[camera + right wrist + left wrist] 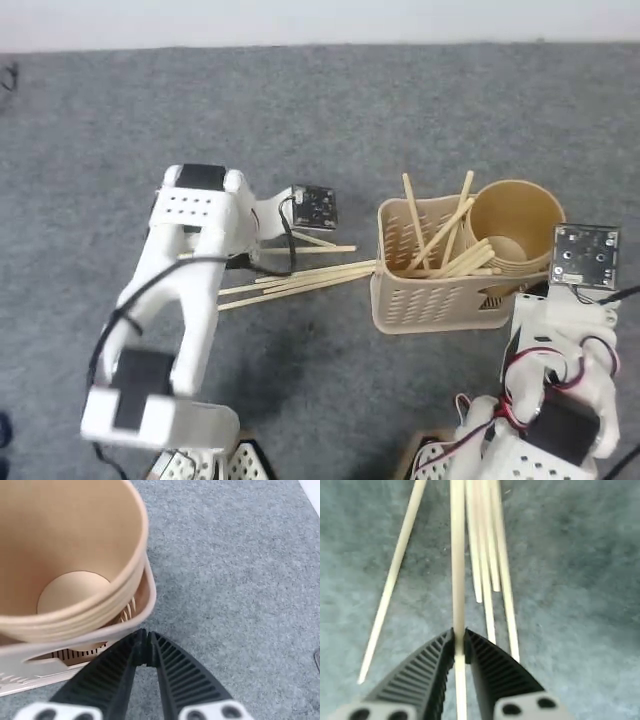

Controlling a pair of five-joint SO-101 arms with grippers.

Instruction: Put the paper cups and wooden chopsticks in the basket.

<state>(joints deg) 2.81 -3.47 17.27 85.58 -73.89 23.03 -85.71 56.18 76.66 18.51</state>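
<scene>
One chopstick [457, 555] pinched in our left gripper [459, 634]; our right gripper [146, 639] closed, empty, beside basket [440, 300], right of centre in high view.

Prob. robotics lab bench: grey felt mat [330, 110], white printed arms [185, 300] w/ bare wiring [289, 240].

Grey, felt-like bench [330, 110] spread wide across the high view, meeting a pale strip [300, 22] along the far edge, small dark scrap [8, 75] at far left.
</scene>
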